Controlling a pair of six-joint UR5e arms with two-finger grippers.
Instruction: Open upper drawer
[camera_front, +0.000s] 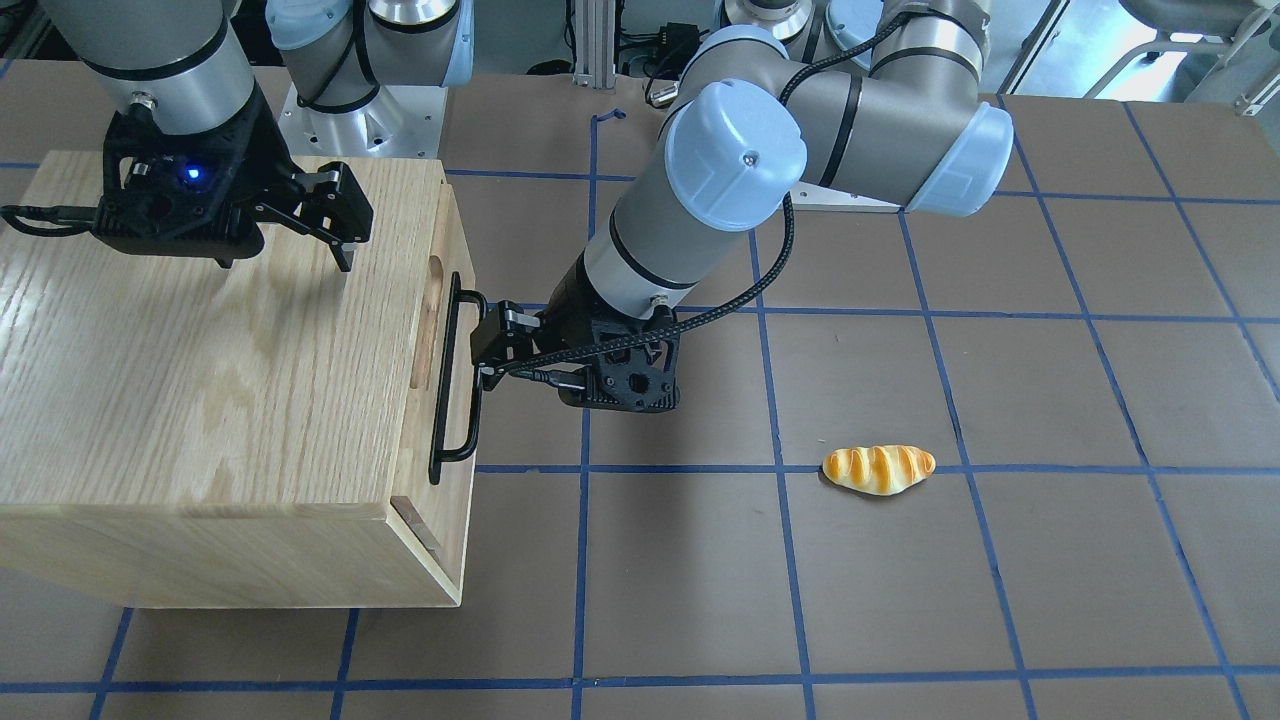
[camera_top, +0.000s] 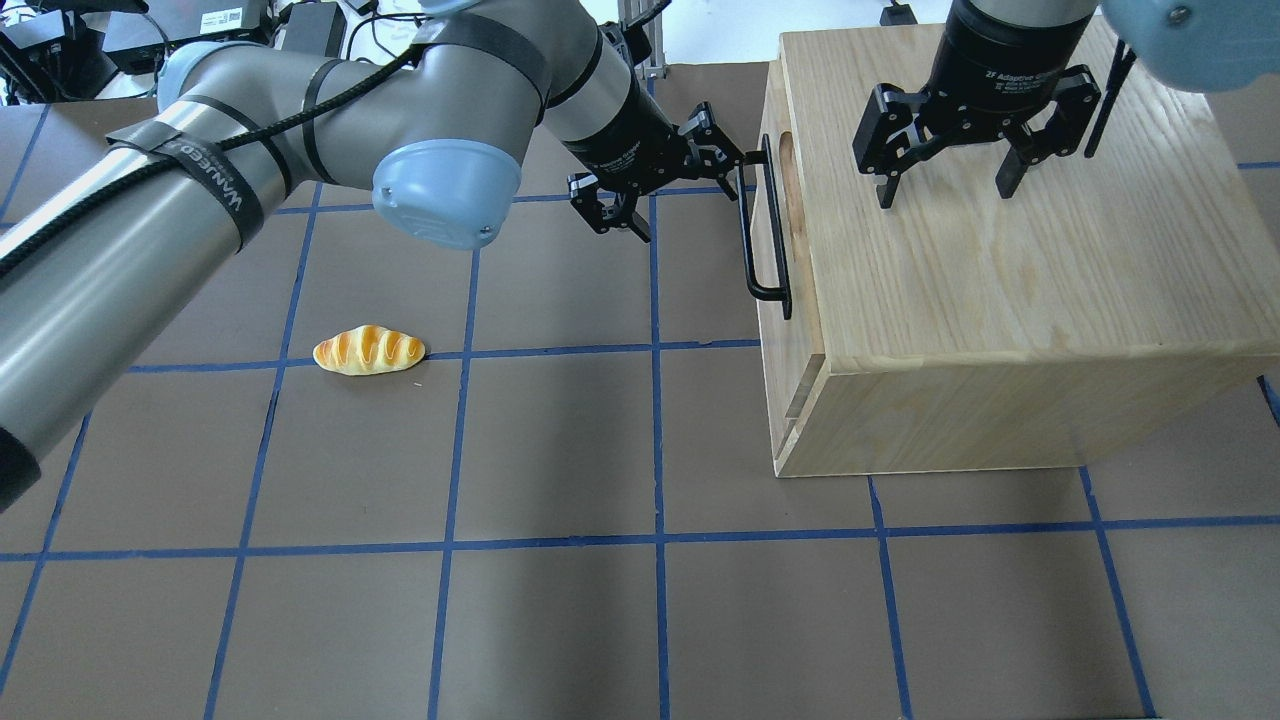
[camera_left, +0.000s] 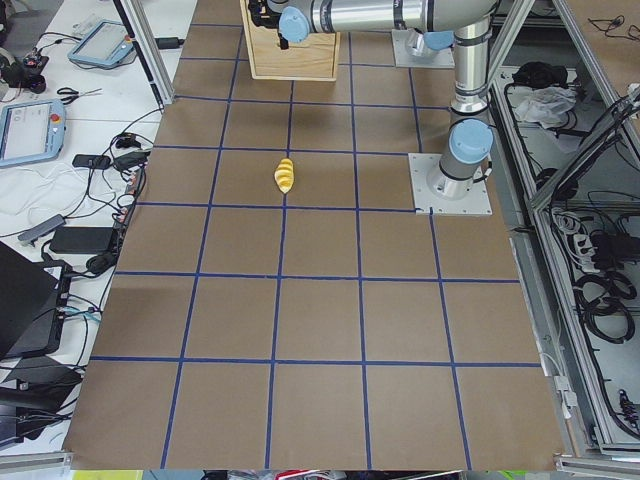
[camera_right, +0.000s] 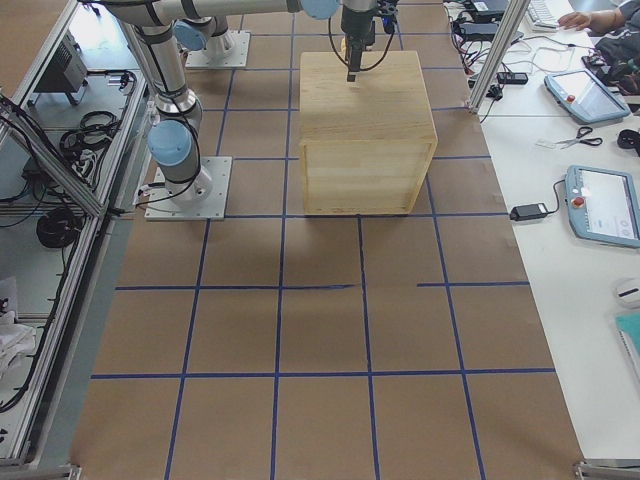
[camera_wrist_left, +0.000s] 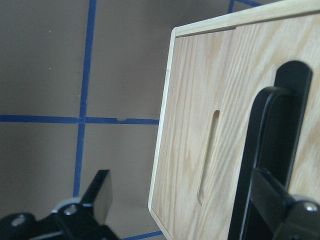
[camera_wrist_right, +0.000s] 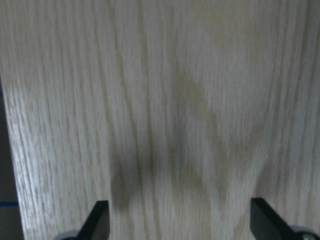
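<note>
**At the handle: left tool open, drawer not yet out**

Seen from overhead, the oak cabinet (camera_top: 1000, 300) stands toward 2 o'clock on the desk (camera_front: 1000, 600), its front turned to 9 o'clock. The upper drawer (camera_wrist_left: 187, 90) runs along the top of that front and looks shut, or very nearly so. Its oval notch (camera_wrist_left: 209, 155) and long black handle (camera_top: 746, 240) face the open desk.

The left tool (camera_front: 486, 342) reaches in from the 9 o'clock side, level with the handle. Its jaws are apart, and in the wrist view the bar lies between the fingers, close against one of them and not yet clamped. That approach seems chosen so that a pull would run straight along the slides, toward 9 o'clock.

The right tool (camera_top: 948, 190) hangs over the cabinet top with its jaws spread wide and its fingertips pointing down at the wood. Whether they touch it I cannot tell. Its likely purpose is to pin the cabinet so the box does not slide with the drawer.

A bread roll (camera_front: 878, 469) lies toward 8 o'clock from the handle, well apart.

The next step, as I judge it, is to close the left jaws on the bar and then pull.
</note>
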